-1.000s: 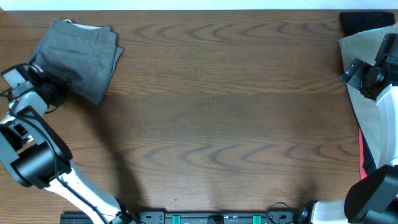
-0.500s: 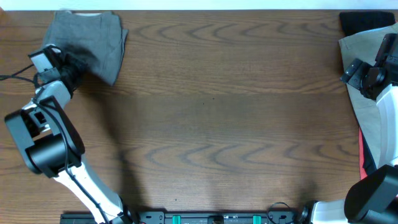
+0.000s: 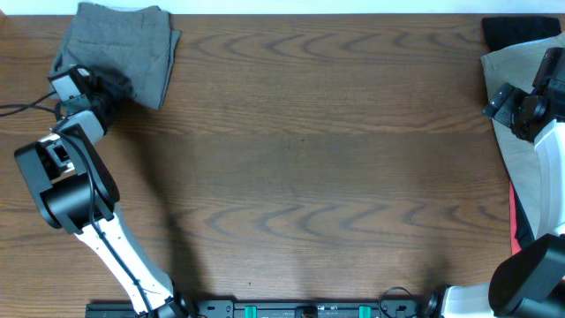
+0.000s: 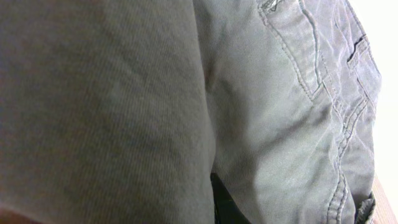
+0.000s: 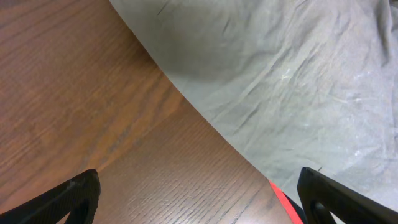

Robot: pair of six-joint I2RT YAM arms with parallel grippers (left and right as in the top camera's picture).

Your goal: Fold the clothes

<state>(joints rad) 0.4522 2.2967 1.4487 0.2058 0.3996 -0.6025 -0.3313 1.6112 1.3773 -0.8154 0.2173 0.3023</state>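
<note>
The folded mid-grey shorts (image 3: 124, 44) lie at the far left corner of the table. My left gripper (image 3: 102, 87) is at their near-left edge, shut on the cloth. In the left wrist view the grey shorts (image 4: 261, 112) fill the frame, showing seams and a pocket, and only a dark sliver of finger shows. My right gripper (image 3: 496, 102) is open and empty at the right side, hovering above the table (image 5: 93, 93) beside the beige shorts (image 5: 298, 74). The gripper (image 5: 199, 199) is apart from the cloth.
The beige shorts (image 3: 523, 66) spread along the right table edge. A black piece (image 3: 516, 28) lies at the far right corner. A red piece (image 3: 513, 216) shows under the beige cloth, and also in the right wrist view (image 5: 287, 202).
My left gripper has carried the grey shorts a little farther toward the far edge. The right arm has not moved.
</note>
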